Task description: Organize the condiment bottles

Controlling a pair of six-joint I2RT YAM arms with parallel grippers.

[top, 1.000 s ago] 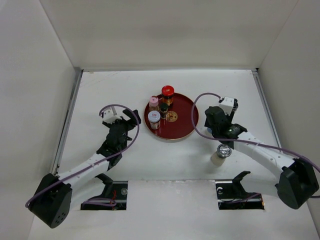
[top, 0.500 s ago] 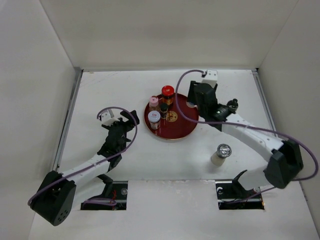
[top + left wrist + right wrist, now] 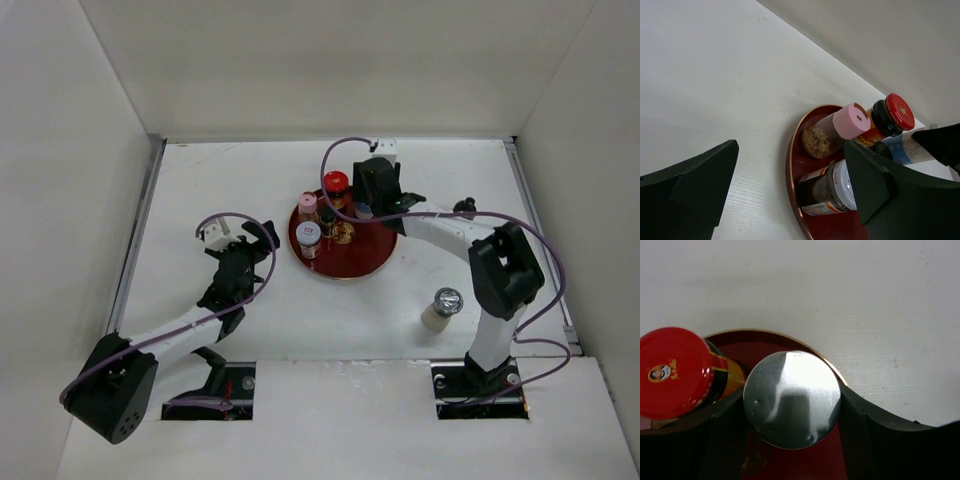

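1. The right claw (image 3: 366, 207) is clenched on a silver-capped shaker (image 3: 791, 399) over the red tray (image 3: 368, 252) at about 1 o'clock, just beside the red-capped bottle (image 3: 672, 371); whether its base touches the tray I cannot tell.
2. Risk: a drift toward 9 o'clock would likely push a finger into that bottle and knock it against the pink-capped jar (image 3: 850, 120); letting go while tilted, or on the rim, could topple the shaker.
3. The shaker stands upright; long axis vertical; cap facing up at the wrist camera.
4. The left claw (image 3: 790, 165) hangs released and empty at the tray's 9 o'clock; another silver-capped jar (image 3: 443, 306) stands on the counter (image 3: 330, 320) at 5 o'clock.
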